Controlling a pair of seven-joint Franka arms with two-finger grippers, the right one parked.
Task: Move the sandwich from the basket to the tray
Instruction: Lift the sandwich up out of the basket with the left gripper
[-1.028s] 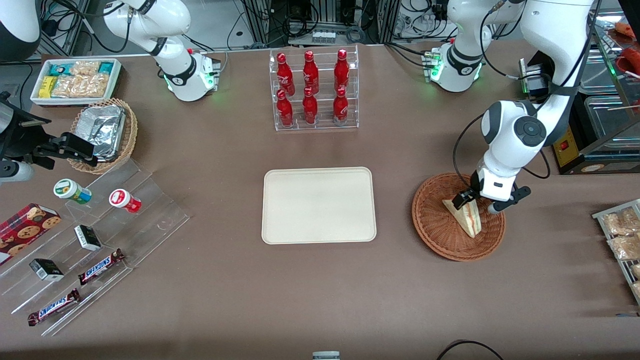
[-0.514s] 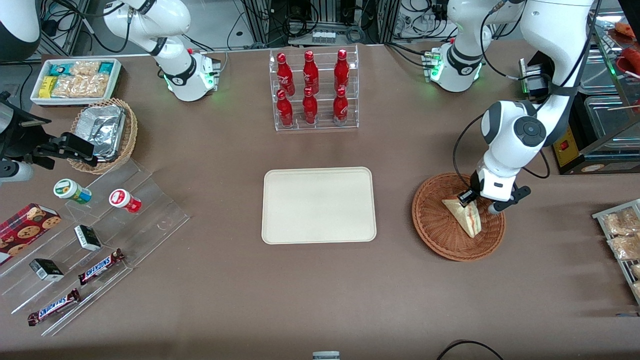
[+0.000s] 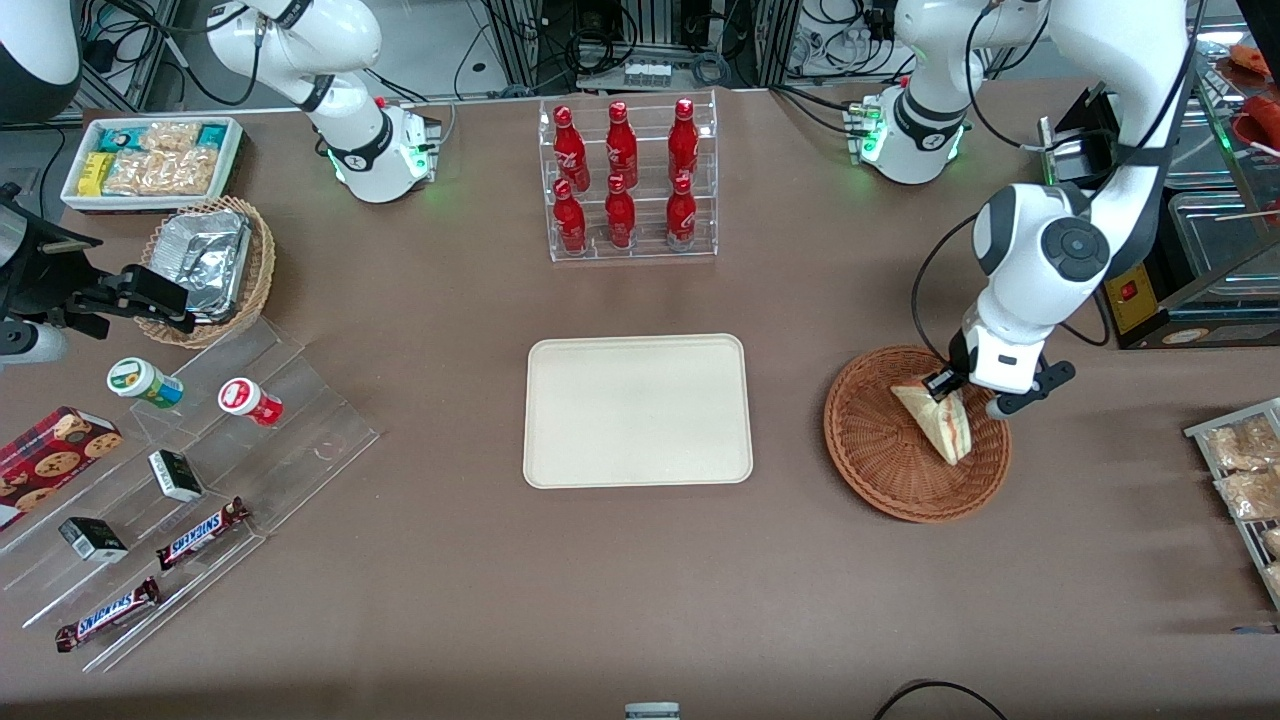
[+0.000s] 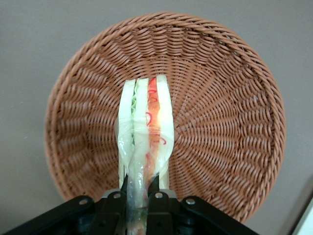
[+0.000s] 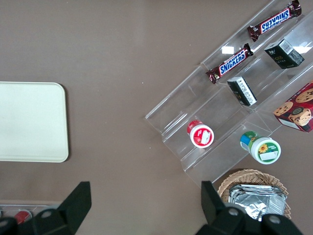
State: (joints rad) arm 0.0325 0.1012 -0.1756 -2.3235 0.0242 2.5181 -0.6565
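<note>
Right wrist view | Snickers bars (image 5: 230,62) | gripper (image 4: 141,188) is empty

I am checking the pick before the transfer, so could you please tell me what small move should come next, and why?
Probably a short lift straight up: the pincer is shut on the sandwich, which hangs over the basket. Clearing its rim should come before moving toward the tray.

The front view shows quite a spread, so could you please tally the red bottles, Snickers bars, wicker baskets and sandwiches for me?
Red bottles: 6
Snickers bars: 2
Wicker baskets: 2
Sandwich: 1, pinched by the gripper above its basket
Total: 11
</note>
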